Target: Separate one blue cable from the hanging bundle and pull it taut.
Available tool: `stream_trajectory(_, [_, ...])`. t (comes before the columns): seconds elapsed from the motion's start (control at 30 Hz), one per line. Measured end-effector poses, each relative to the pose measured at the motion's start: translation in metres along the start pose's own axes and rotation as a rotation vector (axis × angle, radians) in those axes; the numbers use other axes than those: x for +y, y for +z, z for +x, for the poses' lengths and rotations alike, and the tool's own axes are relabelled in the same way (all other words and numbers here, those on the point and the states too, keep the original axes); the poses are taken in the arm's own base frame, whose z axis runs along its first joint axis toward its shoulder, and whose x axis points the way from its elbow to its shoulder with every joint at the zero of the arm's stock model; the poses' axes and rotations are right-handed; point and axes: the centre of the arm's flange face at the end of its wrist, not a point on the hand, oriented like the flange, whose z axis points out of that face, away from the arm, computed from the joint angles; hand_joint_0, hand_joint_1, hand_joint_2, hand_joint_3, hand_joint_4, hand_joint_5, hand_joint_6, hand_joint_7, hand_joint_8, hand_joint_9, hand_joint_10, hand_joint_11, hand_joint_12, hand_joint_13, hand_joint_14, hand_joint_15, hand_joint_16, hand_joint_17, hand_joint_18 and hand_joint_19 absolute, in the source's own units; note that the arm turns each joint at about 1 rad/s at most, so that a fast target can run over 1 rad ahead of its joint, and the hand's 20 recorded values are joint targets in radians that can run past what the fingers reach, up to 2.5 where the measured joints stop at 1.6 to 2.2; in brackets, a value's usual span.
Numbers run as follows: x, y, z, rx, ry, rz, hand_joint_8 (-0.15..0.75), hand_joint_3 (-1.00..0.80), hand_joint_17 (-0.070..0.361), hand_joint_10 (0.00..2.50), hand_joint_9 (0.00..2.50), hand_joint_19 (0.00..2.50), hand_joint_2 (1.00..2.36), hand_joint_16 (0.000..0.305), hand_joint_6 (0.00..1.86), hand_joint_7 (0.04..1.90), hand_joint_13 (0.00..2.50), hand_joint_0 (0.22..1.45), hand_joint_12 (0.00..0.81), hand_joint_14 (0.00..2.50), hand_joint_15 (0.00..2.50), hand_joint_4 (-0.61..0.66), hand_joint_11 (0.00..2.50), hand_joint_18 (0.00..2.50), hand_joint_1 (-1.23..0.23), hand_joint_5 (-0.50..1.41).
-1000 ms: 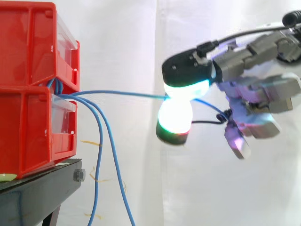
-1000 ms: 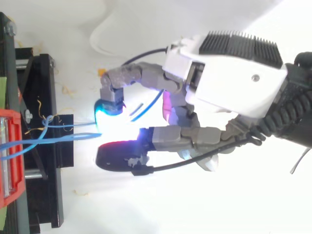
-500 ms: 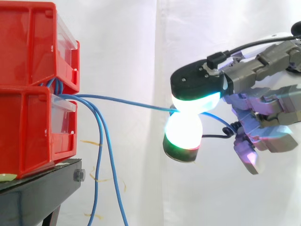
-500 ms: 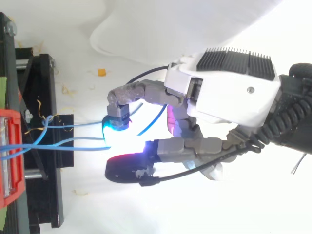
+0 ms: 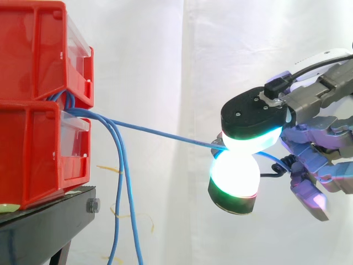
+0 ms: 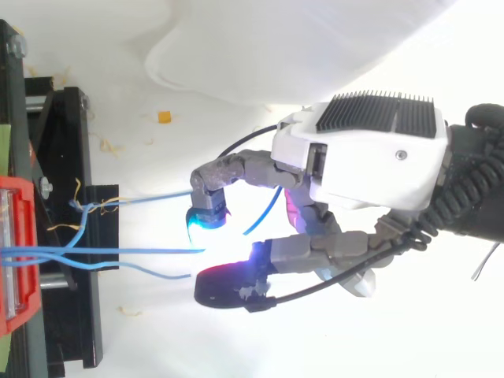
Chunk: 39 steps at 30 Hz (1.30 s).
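Between red bins (image 5: 38,138) and hand (image 6: 370,157), one blue cable (image 5: 160,132), taut, sloping down rightward, pinched by the fingertips (image 5: 234,174).

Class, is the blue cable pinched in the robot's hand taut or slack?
Taut: the thin blue cable runs straight from the red plastic bins to the pinching fingertips of the hand.

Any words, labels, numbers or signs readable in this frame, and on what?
None. The red bins, the black stand, the hand and the blue cable pinched in its fingers carry no readable print.
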Motion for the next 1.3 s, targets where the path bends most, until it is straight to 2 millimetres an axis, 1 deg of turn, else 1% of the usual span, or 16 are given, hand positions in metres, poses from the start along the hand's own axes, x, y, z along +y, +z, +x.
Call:
stream_trajectory(0.33, [0.006, -0.007, -0.014, 0.008, 0.008, -0.013, 0.186, 0.03, 0.141, 0.02, 2.12, 0.64, 1.01, 0.063, 0.51, 1.2, 1.65, 0.71, 0.39, 0.02, 0.72, 0.16, 0.56, 1.19, -0.72, 0.13])
stream_trajectory(0.8, [0.006, -0.007, -0.016, 0.0, -0.014, -0.012, 0.191, 0.01, 0.139, 0.03, 2.11, 0.64, 1.0, 0.062, 0.51, 1.19, 1.64, 0.71, 0.385, 0.02, 0.71, 0.15, 0.57, 1.19, -0.71, 0.12])
stream_trajectory(1.3, [0.005, -0.007, -0.017, -0.001, 0.001, -0.013, 0.183, 0.01, 0.138, 0.03, 2.12, 0.64, 1.0, 0.061, 0.51, 1.18, 1.64, 0.71, 0.385, 0.02, 0.72, 0.15, 0.57, 1.19, -0.71, 0.12])
